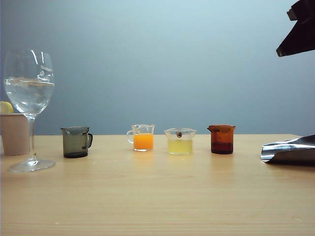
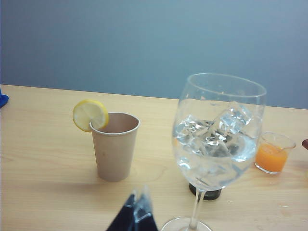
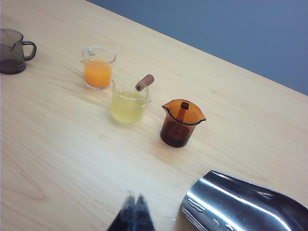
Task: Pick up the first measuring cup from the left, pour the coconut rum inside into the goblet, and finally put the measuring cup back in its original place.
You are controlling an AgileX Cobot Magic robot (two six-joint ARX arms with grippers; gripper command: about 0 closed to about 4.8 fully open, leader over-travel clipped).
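Left gripper (image 2: 136, 211): fingertips pressed together, empty, raised in front of the goblet (image 2: 217, 139) and paper cup (image 2: 114, 146).
Right gripper (image 3: 134, 211): clenched, empty, raised above the table's (image 1: 157, 196) right side.
Measuring cups: four in a row. First measuring cup (image 1: 76, 142), smoky grey, handled, stands just right of the goblet's foot, untouched.
Others: orange cup (image 1: 143, 137), pale yellow cup (image 1: 180, 141), amber cup (image 1: 222, 139).
Goblet: one, clear, stemmed, holding ice cubes (image 2: 216, 134) and clear liquid.
Paper cup: one, beige, lemon slice (image 2: 90, 115) on rim.
Scoop (image 3: 245, 204): one, shiny metal.
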